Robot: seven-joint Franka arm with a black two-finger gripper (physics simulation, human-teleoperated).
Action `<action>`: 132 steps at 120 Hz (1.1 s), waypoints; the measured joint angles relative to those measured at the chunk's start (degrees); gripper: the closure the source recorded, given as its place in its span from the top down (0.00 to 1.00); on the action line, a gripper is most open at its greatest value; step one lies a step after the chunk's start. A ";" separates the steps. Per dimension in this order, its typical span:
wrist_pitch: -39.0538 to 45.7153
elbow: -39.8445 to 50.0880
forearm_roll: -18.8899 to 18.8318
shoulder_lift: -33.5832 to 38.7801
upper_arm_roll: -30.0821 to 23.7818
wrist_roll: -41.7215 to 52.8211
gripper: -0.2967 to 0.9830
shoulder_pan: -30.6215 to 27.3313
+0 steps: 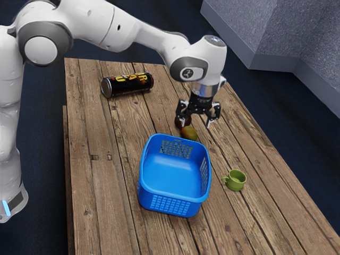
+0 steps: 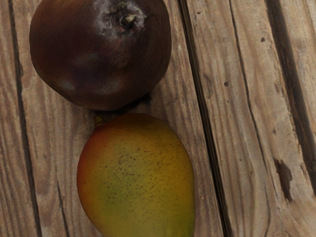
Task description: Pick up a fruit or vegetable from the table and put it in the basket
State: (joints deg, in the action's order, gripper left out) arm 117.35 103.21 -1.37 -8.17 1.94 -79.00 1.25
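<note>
My gripper (image 1: 197, 121) is open above the table, its two fingers wide apart with nothing held between them. Below it, partly behind one finger in the exterior view, is a dark purple-brown round fruit (image 1: 183, 122). A mango (image 1: 189, 133) lies beside that fruit, close to the basket (image 1: 172, 184), which is blue with perforated sides. In the wrist view the dark fruit (image 2: 101, 54) has a small stem on top, and the mango (image 2: 138, 177), yellow-green with a reddish side, lies right by it.
A green mug (image 1: 235, 180) stands on the wooden table (image 1: 101, 196), off the basket's side toward the exterior view's right. A black can with yellow and red lettering (image 1: 127, 85) lies on its side near the table's far edge, below the arm.
</note>
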 joint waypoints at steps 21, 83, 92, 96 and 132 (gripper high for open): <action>0.89 0.19 0.10 -0.96 -0.13 0.88 0.76 0.18; 2.74 0.18 0.22 -4.76 -0.18 2.41 0.76 0.35; 2.86 0.15 0.22 -4.98 -0.18 2.55 0.76 0.26; 2.90 0.12 0.22 -5.13 -0.18 2.60 0.75 0.26; 3.20 0.10 0.29 -5.22 -0.18 2.99 0.75 -0.07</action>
State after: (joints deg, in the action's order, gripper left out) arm 120.55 103.31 -1.08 -13.39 1.76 -76.01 1.17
